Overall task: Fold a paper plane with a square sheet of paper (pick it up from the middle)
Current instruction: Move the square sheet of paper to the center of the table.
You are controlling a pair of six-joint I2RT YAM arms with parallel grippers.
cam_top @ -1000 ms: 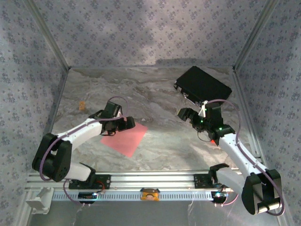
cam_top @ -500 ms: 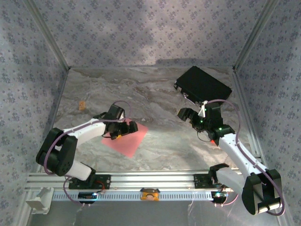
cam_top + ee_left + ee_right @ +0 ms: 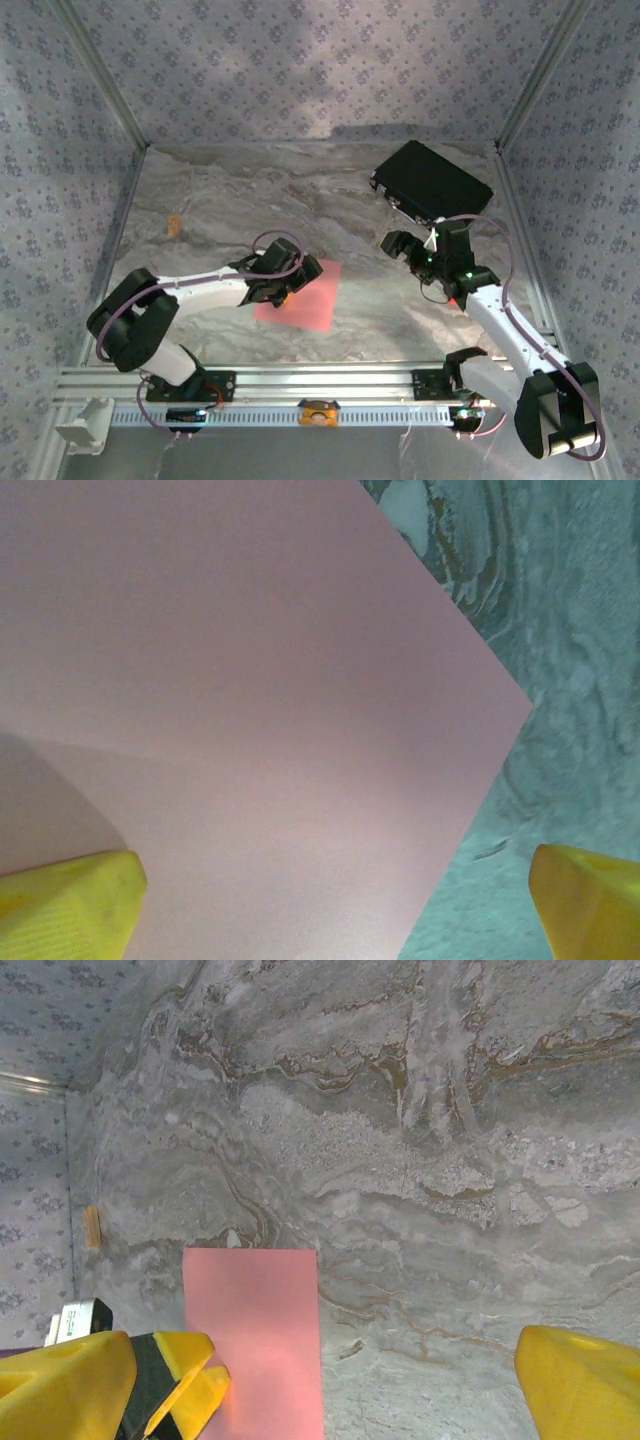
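Note:
The square sheet of paper (image 3: 312, 300) lies flat and unfolded on the marble table, salmon pink, left of centre. My left gripper (image 3: 290, 288) hovers low over its left part, open. In the left wrist view the sheet (image 3: 250, 700) spreads between the two yellow fingertips (image 3: 65, 905) of the left gripper (image 3: 330, 915), with nothing held. My right gripper (image 3: 396, 243) stands open above bare table to the right of the sheet. The right gripper (image 3: 320, 1390) faces the paper (image 3: 262, 1330), with the left arm's yellow fingers (image 3: 190, 1385) on it. No paper plane is in view.
A black rectangular case (image 3: 432, 180) lies at the back right, just behind the right arm. A tiny orange tag (image 3: 175, 224) sits near the left wall. Patterned walls close in three sides of the marble table (image 3: 340, 200).
My left arm has stretched out to the right, and the sheet has slid right and turned with it. The right arm has stayed still. Both grippers have stayed open.

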